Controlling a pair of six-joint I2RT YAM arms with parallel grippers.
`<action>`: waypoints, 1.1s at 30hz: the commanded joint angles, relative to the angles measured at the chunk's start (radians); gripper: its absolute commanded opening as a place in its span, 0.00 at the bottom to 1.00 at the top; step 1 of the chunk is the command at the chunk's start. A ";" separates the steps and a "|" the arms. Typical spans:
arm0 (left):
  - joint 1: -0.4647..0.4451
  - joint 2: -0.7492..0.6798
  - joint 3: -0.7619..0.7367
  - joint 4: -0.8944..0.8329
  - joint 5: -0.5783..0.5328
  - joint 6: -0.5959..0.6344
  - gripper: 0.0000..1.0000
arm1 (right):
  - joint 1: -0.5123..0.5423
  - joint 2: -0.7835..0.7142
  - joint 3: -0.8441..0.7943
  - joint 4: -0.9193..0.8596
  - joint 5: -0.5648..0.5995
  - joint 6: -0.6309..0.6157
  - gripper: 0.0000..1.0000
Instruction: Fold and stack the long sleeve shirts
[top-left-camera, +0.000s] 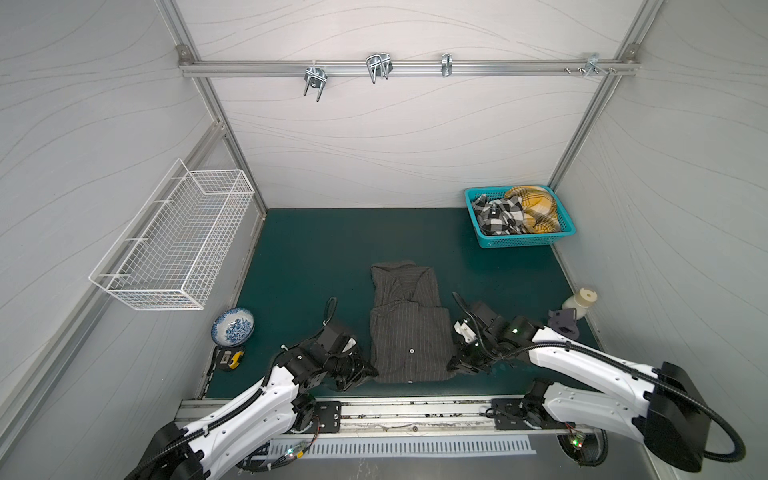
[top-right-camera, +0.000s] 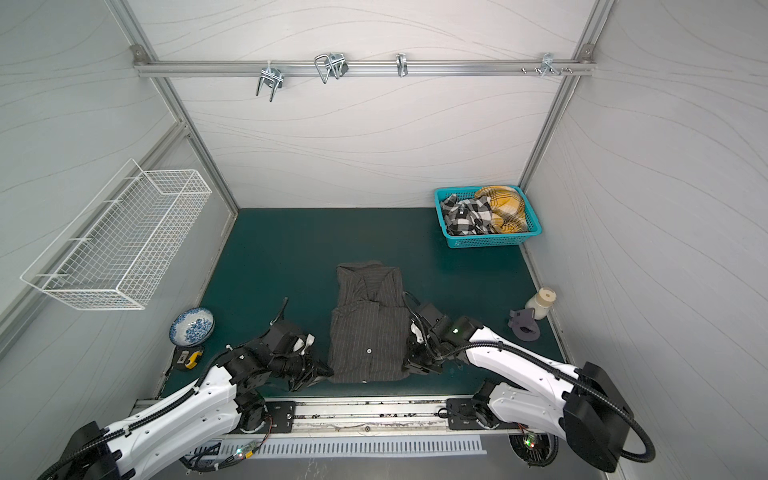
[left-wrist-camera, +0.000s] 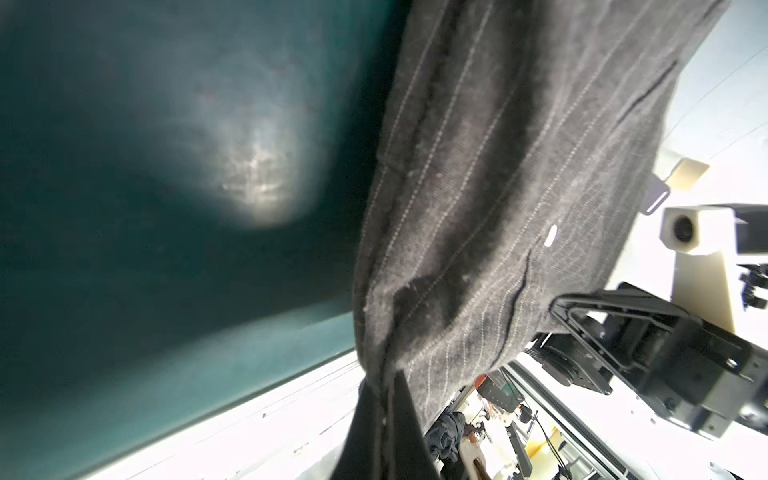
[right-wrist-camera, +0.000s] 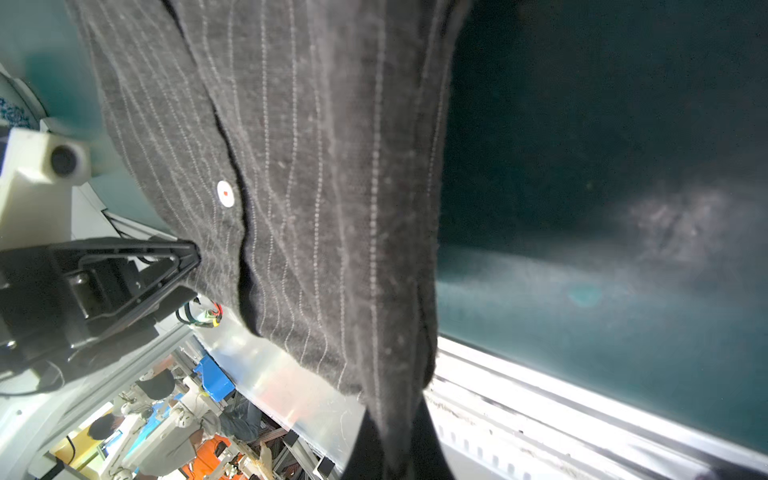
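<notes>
Two arms (top-left-camera: 257, 399) reach in from the near edge, one on each side of the work. Green tabletop (top-left-camera: 316, 257) fills the floor of the cell.

White wire basket (top-left-camera: 178, 245) is fixed to the left wall and stands off the tabletop.

Grey pinstriped shirt (top-left-camera: 409, 332) lies folded at the middle of the tabletop, toward the near edge. Its collar end is far and narrower, and its near panel is wider and squarish. Left gripper (top-left-camera: 365, 374) is at the near left corner and right gripper (top-left-camera: 455, 365) at the near right corner. Both wrist views show the jaws pinched tight on the hem, with cloth running away from between them. In the left wrist view the right gripper (left-wrist-camera: 582, 320) meets the opposite edge of the same panel. Whether the near hem is clear of the tabletop, cannot tell.

Teal basket (top-left-camera: 525, 241) sits at the far right corner. It holds a crumpled checked shirt (top-left-camera: 496, 216) on its left, touching a yellow plaid shirt (top-left-camera: 536, 208) on its right.

Blue-and-white bowl (top-left-camera: 232, 326) stands at the near left, well apart from the shirt. Pale bottle (top-left-camera: 582, 302) lies at the right edge. Yellow-and-black tape measure (top-left-camera: 230, 358) sits just near of the bowl.

One pale button (top-left-camera: 412, 351) shows on the near panel.
</notes>
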 joint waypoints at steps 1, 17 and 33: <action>-0.005 0.022 0.029 -0.100 -0.100 -0.023 0.00 | 0.013 -0.058 -0.022 -0.185 0.090 0.064 0.00; -0.006 0.002 -0.010 -0.051 -0.109 -0.064 0.00 | 0.024 0.030 0.012 -0.092 0.073 -0.004 0.00; -0.008 -0.175 0.024 -0.203 -0.095 -0.071 0.00 | 0.027 -0.022 -0.001 -0.119 0.049 0.009 0.00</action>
